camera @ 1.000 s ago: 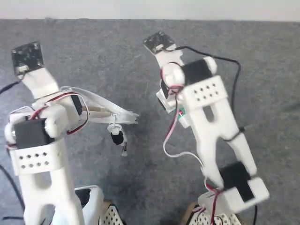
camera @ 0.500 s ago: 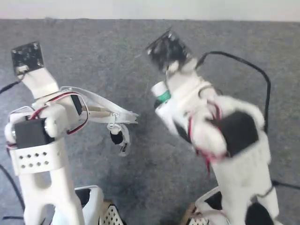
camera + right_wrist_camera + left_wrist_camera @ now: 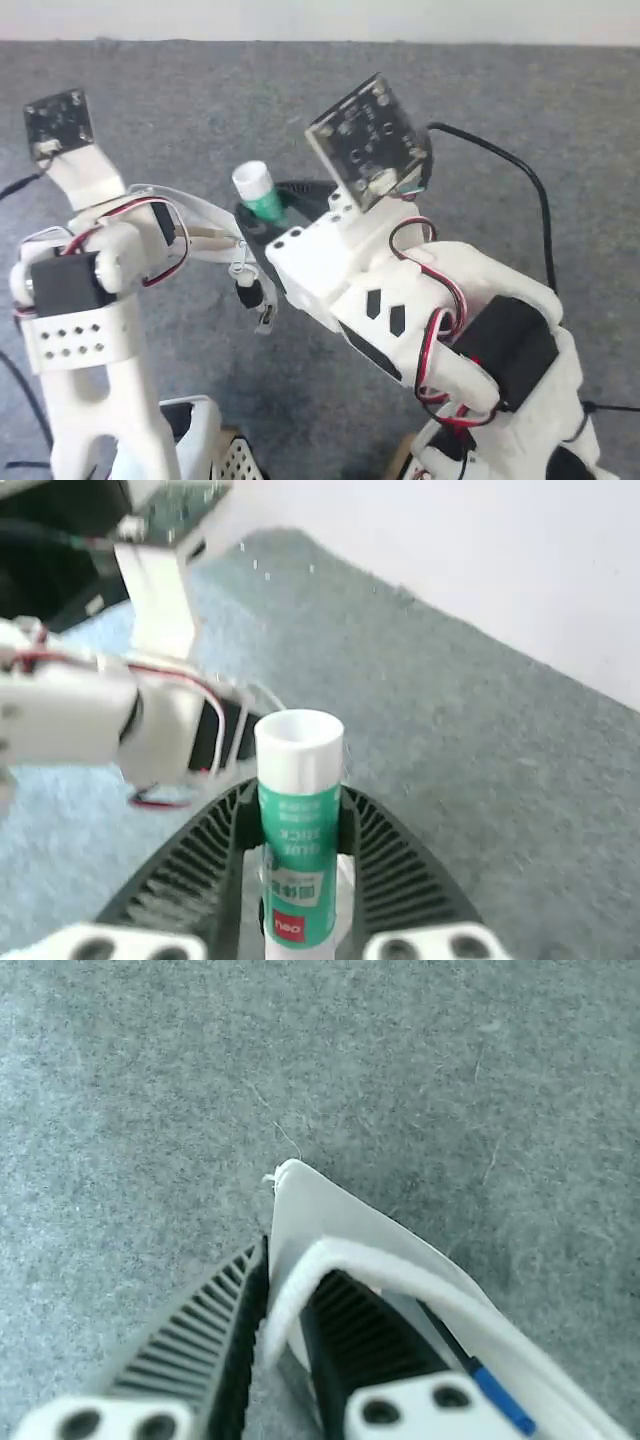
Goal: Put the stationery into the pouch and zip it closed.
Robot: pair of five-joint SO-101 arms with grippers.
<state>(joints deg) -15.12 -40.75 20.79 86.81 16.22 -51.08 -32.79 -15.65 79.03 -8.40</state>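
1. green-labelled glue stick (image 3: 298, 820) sits pinched in the right gripper (image 3: 297, 802), black ribbed jaws pressed on both sides of its body.
2. its long axis runs out along the jaws. the white end points away from the wrist, and the green part sits down between the fingers.
3. from the high view the stick (image 3: 258, 190) is held off the table, white end up and leaning a little toward the left arm.
4. the left gripper (image 3: 285, 1280) is pinched on the folded white edge of the pouch (image 3: 330, 1210).
5. in the high view the pouch (image 3: 245, 243) lies roughly level in the air, its narrow end pointing toward the right arm. the stick is just beyond that end, outside the pouch.
6. a dark zip pull (image 3: 252, 292) hangs under the pouch.
7. a thin blue and black item (image 3: 495, 1398) shows through the pouch wall.
8. grey cloth (image 3: 500, 110) covers the table behind both arms.
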